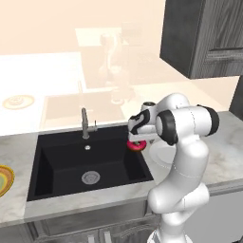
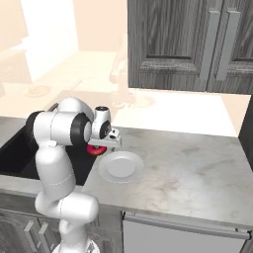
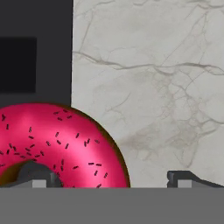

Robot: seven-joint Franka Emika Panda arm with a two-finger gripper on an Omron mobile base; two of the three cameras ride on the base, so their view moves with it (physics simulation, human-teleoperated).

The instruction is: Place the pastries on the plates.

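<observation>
Pink doughnut, glossy, dark sprinkles, under the spread claw at the sink edge.

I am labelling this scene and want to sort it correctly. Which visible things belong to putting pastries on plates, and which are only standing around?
Part of the job:
- pink doughnut, right below the open gripper
- pale plate
- orange-rimmed plate

Only standing around:
- black sink
- faucet
- dark upper cabinets
- marble counter
</observation>
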